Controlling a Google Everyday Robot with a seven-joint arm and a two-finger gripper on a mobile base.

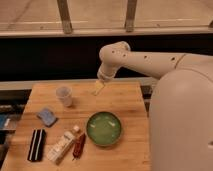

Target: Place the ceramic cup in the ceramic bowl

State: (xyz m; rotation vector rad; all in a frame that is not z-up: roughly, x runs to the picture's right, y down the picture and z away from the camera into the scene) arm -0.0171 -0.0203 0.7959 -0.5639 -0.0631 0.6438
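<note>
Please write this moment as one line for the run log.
phase: before grasp | gripper: open, empty, over table, beside ceramic cup, not touching | ceramic cup: upright | ceramic bowl: empty | task: not done

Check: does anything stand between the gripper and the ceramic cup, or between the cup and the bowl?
Nothing visible does. The gripper, jaws open and empty, hangs over the table just right of the ceramic cup, bare wood between them. Bare wood also runs from cup to ceramic bowl.
</note>
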